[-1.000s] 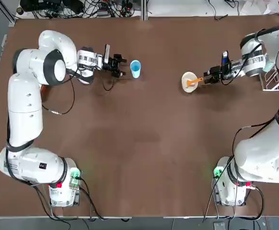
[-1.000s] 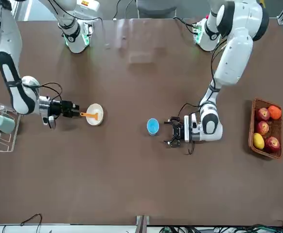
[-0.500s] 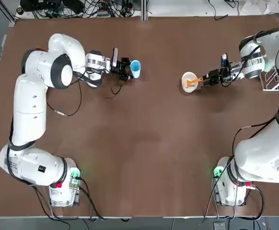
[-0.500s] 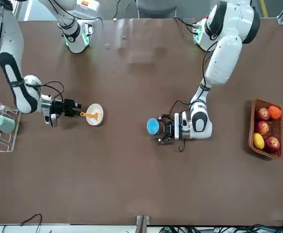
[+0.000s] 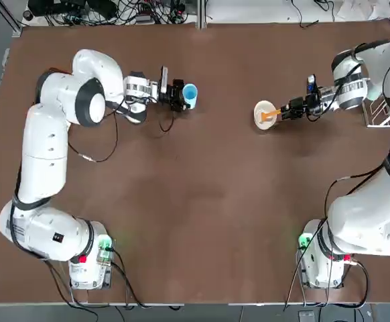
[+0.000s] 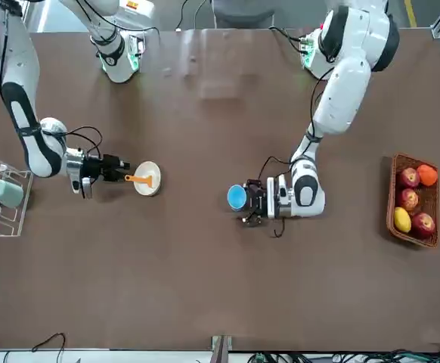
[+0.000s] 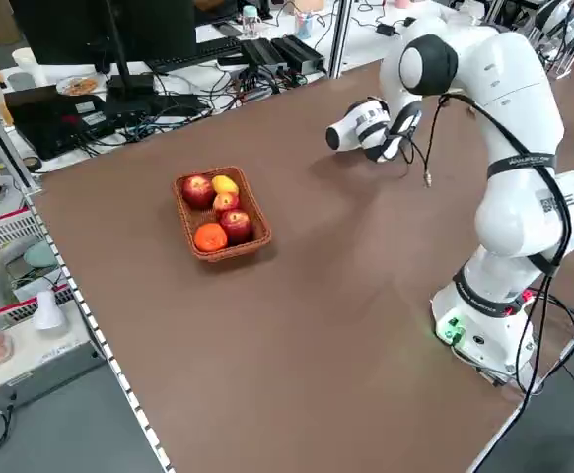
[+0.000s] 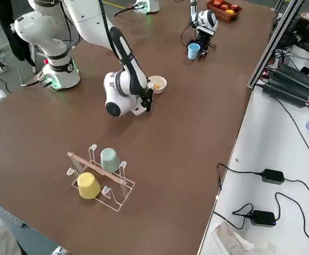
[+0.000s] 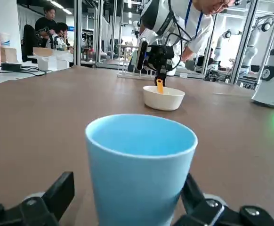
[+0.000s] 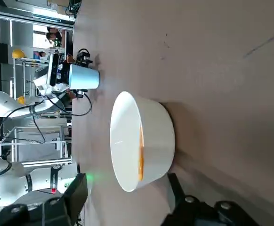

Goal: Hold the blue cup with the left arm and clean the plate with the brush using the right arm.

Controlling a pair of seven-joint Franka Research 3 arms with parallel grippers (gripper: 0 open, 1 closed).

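Observation:
The blue cup (image 5: 190, 94) (image 6: 237, 197) stands upright near the middle of the table. My left gripper (image 5: 183, 96) (image 9: 127, 183) is open, level with the cup, with one finger on each side and a small gap to its wall. The plate (image 5: 265, 111) (image 6: 147, 178) sits far right with the brush (image 5: 271, 115) (image 6: 139, 179) lying in it, its orange handle sticking out over the rim. My right gripper (image 5: 288, 109) (image 10: 126, 181) is open at the handle's outer end, its fingers apart in front of the plate (image 10: 141, 141).
A wire rack (image 6: 1, 200) (image 8: 101, 178) with a teal and a yellow cup stands beyond my right gripper at the table's edge. A basket of fruit (image 6: 414, 200) (image 7: 218, 212) sits on my far left side. People stand behind the table in the left wrist view.
My left arm has reached right until its open fingers straddle the blue cup. My right gripper has edged toward the plate and the brush handle.

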